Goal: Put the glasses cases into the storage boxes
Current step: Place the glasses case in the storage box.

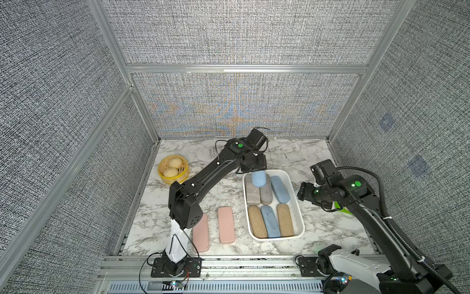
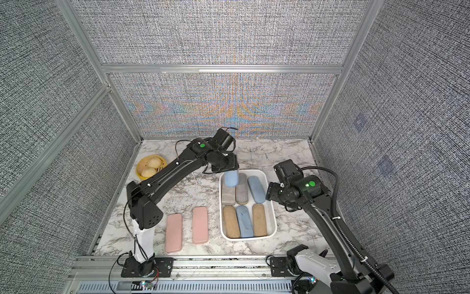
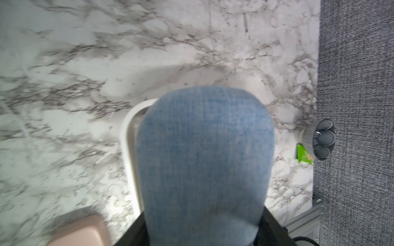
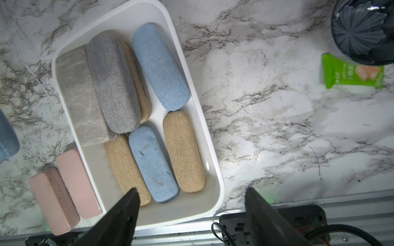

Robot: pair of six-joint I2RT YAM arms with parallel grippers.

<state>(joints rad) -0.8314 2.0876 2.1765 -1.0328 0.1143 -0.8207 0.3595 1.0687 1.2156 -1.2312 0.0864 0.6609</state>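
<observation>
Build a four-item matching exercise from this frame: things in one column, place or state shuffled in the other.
Things:
1. upended light blue glasses case
2. two pink glasses cases
3. right gripper
4. yellow steamer basket

Place or state:
A. open, holding nothing, beside the white tray
B. far left of the marble table, buns inside
C. gripped by the left gripper over the tray's far end
D. flat on the table, outside the tray

Pairs: 1-C; 2-D; 3-A; 4-B
</observation>
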